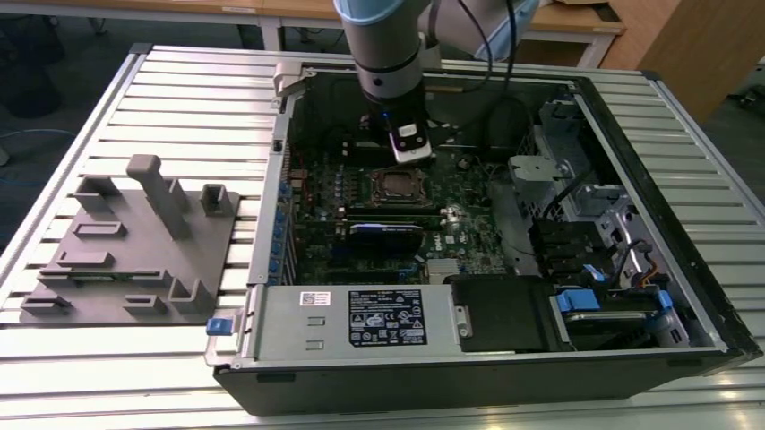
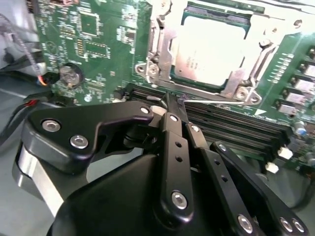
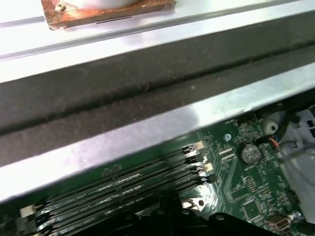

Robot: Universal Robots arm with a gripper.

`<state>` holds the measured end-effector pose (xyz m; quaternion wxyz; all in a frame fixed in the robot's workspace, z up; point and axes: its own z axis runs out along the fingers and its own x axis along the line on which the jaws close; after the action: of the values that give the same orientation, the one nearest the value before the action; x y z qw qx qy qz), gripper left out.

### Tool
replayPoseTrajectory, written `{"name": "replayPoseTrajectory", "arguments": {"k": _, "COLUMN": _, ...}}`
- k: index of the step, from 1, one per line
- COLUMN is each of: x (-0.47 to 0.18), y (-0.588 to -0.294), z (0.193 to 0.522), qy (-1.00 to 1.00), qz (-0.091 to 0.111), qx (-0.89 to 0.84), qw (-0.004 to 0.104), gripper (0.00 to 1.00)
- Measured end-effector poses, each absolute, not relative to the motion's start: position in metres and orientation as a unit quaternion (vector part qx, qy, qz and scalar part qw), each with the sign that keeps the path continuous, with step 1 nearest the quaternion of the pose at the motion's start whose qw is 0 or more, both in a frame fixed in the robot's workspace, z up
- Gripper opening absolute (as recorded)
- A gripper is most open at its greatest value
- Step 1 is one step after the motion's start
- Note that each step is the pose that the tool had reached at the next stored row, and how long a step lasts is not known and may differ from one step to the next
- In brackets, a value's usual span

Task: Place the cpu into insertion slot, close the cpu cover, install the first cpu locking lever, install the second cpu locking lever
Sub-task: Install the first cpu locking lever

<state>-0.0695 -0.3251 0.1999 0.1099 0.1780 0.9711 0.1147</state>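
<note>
Jaws pressed together, holding nothing, tips over memory slots, cpu seated in insertion slot just beyond, cpu cover down around it.

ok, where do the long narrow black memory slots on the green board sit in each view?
Exterior view: long black memory slots run just on the near side of the silvery-topped square cpu.
Second wrist view: slots alongside the cpu.
First wrist view: slots along the grey metal case rail.
Shared landmark: round silver coin cell, in both wrist views.
</note>
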Motion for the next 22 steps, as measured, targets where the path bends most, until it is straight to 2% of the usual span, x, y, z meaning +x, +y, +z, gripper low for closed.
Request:
{"name": "replayPoseTrajectory", "arguments": {"k": 2, "x": -0.073, "y": -0.325, "z": 0.199, "qy": 0.97, "qz": 0.116, "qx": 0.178, "qw": 0.118, "gripper": 0.1}}
{"name": "replayPoseTrajectory", "arguments": {"k": 13, "x": -0.084, "y": -0.325, "z": 0.196, "qy": 0.967, "qz": 0.12, "qx": 0.176, "qw": 0.14, "gripper": 0.1}}
{"name": "replayPoseTrajectory", "arguments": {"k": 22, "x": -0.088, "y": -0.322, "z": 0.194, "qy": 0.967, "qz": 0.12, "qx": 0.175, "qw": 0.141, "gripper": 0.1}}
